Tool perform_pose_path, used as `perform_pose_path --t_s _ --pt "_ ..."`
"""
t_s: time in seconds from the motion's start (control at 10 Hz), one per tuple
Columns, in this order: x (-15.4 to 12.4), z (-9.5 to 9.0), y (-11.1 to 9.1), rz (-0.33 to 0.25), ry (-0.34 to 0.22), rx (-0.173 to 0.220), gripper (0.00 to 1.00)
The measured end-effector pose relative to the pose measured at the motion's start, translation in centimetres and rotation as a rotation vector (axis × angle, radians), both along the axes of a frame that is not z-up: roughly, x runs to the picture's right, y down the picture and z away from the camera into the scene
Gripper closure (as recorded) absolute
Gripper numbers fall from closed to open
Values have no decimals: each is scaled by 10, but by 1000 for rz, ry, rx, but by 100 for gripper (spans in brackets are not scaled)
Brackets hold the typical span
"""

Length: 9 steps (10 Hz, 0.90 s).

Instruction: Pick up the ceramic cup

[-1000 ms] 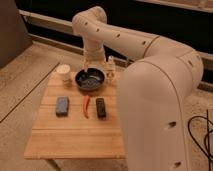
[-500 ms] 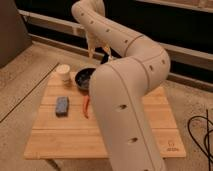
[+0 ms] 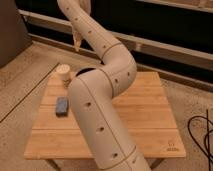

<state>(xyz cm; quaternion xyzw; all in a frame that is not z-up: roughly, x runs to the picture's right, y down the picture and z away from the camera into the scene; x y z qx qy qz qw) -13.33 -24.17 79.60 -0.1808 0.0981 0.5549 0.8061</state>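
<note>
The ceramic cup (image 3: 63, 71), small and cream-beige, stands upright near the far left corner of the wooden table (image 3: 150, 110). My gripper (image 3: 76, 42) hangs in the air beyond the table's far edge, above and slightly right of the cup, well apart from it. It looks open with nothing in it. My thick white arm (image 3: 100, 120) rises from the bottom of the view, bends over the table's middle and reaches up to the top edge.
A blue-grey flat object (image 3: 61, 105) lies on the table's left side, nearer than the cup. A sliver of a dark bowl (image 3: 83, 72) shows right of the cup, mostly behind the arm. A black cable (image 3: 204, 135) lies on the floor at right.
The arm has swung left and now covers the table's middle, hiding most of the bowl and the things beside it. The gripper has moved left, to a spot above the cup.
</note>
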Motion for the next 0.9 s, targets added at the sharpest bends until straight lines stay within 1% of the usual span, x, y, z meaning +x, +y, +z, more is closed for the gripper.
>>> perform_pose_path --t_s 0.1,0.2,0.3,0.5,0.6,0.7,0.8,0.9 --pt "-12 0 3 -11 -42 -9 35" --pt "-22 4 11 -22 -77 -29 35" --pt "-28 10 20 -33 -94 -53 35" --pt "-33 27 42 -55 -104 -103 35" --pt "-36 38 57 -71 -107 -138 35" --pt "-37 44 66 -84 -108 -155 35" --pt "-41 51 77 -111 -109 -176 35" --pt "-46 55 84 -133 -114 -189 35"
